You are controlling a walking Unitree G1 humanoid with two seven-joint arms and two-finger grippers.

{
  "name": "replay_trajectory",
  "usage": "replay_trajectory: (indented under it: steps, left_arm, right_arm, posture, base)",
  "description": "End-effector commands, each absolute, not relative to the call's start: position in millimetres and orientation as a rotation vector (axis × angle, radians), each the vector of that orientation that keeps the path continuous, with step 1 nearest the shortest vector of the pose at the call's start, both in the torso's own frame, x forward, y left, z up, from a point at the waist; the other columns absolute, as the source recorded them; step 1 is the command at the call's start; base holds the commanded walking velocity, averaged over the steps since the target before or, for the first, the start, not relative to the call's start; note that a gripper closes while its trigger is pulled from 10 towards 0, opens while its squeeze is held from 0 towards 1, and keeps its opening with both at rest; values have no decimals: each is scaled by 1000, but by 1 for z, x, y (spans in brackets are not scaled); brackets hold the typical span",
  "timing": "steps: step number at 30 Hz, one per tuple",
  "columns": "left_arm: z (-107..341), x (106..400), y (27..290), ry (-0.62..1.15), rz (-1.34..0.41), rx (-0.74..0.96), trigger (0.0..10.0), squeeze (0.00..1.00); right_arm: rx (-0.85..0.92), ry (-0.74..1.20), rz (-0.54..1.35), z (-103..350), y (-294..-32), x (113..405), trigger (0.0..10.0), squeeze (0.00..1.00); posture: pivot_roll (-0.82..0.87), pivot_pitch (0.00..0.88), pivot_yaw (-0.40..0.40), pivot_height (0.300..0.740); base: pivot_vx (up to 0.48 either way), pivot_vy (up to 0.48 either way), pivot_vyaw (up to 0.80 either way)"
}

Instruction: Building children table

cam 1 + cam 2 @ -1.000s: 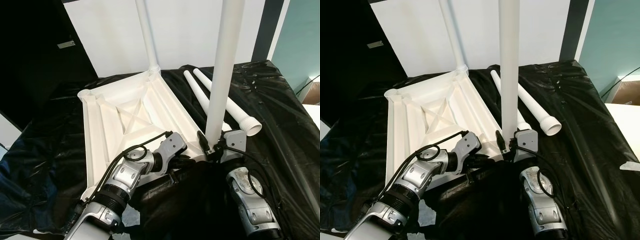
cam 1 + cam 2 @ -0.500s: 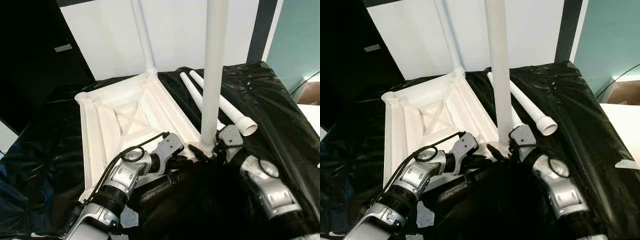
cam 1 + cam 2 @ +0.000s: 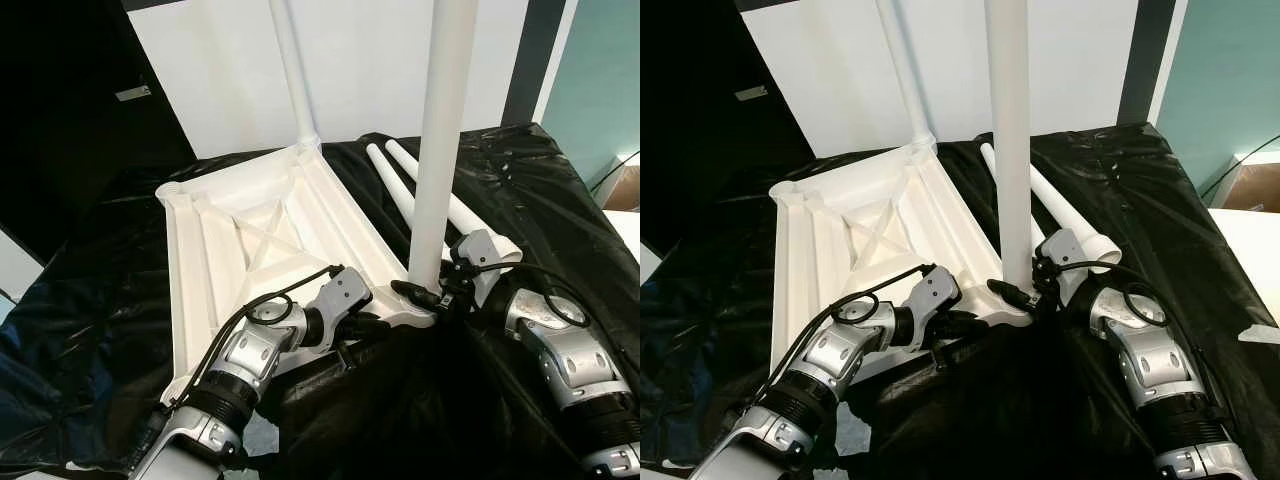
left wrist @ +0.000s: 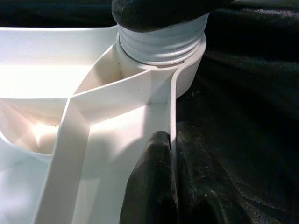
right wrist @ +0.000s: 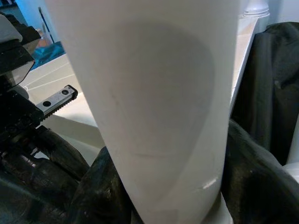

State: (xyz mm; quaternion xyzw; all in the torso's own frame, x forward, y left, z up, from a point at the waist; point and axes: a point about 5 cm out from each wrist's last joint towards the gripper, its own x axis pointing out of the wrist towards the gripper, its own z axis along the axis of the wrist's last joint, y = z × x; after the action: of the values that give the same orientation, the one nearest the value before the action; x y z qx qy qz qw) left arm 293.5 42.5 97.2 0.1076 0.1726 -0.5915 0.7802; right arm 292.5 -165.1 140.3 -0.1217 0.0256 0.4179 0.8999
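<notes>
The table top (image 3: 260, 240) lies upside down on the black-covered surface (image 3: 560, 200), one leg (image 3: 293, 70) already upright in its far corner. The step in hand looks like screwing a second leg (image 3: 440, 150) into the near corner socket (image 4: 161, 49). The right end effector (image 3: 437, 297) is clamped around this leg's base. The left end effector (image 4: 170, 186) pinches the top's rim, steadying it. Two spare legs (image 3: 440, 205) lie beside. Next, judging by the exposed threads, the leg needs further twisting.
</notes>
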Motion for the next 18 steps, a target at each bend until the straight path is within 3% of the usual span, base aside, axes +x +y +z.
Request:
replay_trajectory:
  steps: [1,2,3,4,8,14,15,16,17,18]
  left_arm:
    - [64,282,53,529,-1236,184,10000,0]
    - [64,282,53,529,-1236,184,10000,0]
    - [64,282,53,529,-1239,185,10000,0]
    - [64,282,53,529,-1240,186,10000,0]
    - [65,284,52,527,-1245,191,10000,0]
    - [66,284,50,524,-1248,192,10000,0]
    - [66,284,51,523,-1248,193,10000,0]
    - [66,284,51,523,-1248,193,10000,0]
    - [66,284,51,523,-1247,193,10000,0]
    - [66,284,51,523,-1247,193,10000,0]
  right_arm:
    - [-136,33,768,123,-148,287,0,0]
    - [-136,33,768,123,-148,287,0,0]
    - [-115,-92,509,122,-144,284,0,0]
    - [-98,-119,439,122,-142,281,0,0]
    - [2,-157,342,123,-134,275,0,0]
    - [-52,-173,291,129,-137,281,0,0]
    - [-77,-164,300,128,-137,282,1255,0]
    - [-77,-164,300,128,-137,282,1255,0]
    - [-109,-159,311,126,-135,281,4667,0]
    - [-109,-159,311,126,-135,281,4667,0]
  posture:
    - [-77,0,109,740]
    - [-77,0,109,740]
    - [-79,0,113,740]
    - [-79,0,113,740]
    - [-86,0,118,740]
    - [-88,0,116,740]
    - [-88,0,116,740]
    - [-88,0,116,740]
    - [-86,0,114,740]
    - [-86,0,114,740]
  base:
    - [0,0,0]
    - [0,0,0]
    - [0,0,0]
    - [0,0,0]
    - [0,0,0]
    - [0,0,0]
    - [0,0,0]
    - [0,0,0]
    - [0,0,0]
    - [0,0,0]
